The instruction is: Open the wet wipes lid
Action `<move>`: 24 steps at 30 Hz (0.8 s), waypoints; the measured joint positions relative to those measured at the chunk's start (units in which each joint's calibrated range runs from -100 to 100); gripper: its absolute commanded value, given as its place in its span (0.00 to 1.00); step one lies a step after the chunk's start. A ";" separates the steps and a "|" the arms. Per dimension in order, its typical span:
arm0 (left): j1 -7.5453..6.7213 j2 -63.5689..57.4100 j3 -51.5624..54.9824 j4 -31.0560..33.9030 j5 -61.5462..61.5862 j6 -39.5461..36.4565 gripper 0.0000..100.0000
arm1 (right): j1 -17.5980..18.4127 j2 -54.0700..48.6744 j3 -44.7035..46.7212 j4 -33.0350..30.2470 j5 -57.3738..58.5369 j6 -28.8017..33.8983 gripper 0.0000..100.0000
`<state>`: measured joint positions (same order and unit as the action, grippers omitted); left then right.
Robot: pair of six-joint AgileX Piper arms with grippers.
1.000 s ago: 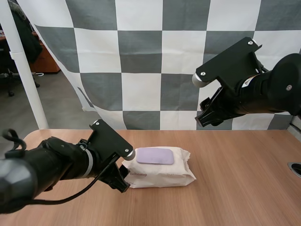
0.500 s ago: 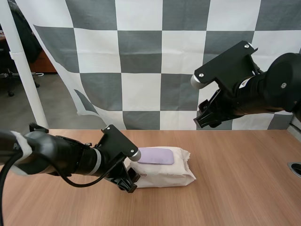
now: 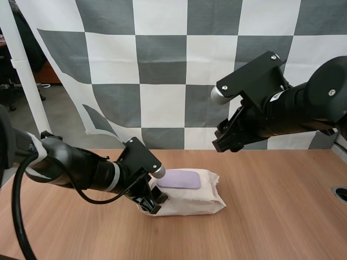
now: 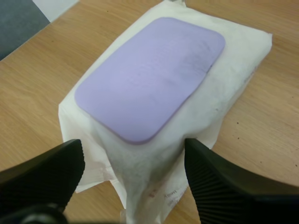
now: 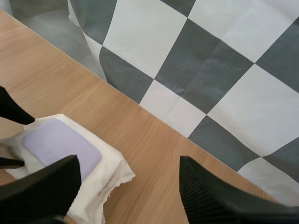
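Lilac lid [image 3: 179,179] shut, the pack [image 3: 191,203] lies on the worktop [image 3: 271,216], its 9 o'clock end straddled by wide left jaws, likely to steady it, while wide right jaws hang aloft at 2 o'clock.

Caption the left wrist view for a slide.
Open left gripper straddles end of wet wipes pack, purple lid shut.
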<state>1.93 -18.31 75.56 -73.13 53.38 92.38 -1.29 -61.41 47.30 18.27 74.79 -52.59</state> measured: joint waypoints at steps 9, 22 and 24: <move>0.00 0.00 0.31 0.62 3.79 0.09 1.00 | 0.00 0.00 0.00 0.41 2.09 0.00 1.00; 0.00 10.10 2.16 -0.81 3.10 0.09 1.00 | 0.00 0.00 0.00 6.06 7.40 -2.53 1.00; 0.00 11.04 2.16 -1.49 4.68 0.09 1.00 | 0.00 0.00 0.00 6.06 7.61 -2.53 1.00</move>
<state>1.93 -7.27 77.71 -74.62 58.06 92.47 -1.29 -61.41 47.30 24.33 82.40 -55.12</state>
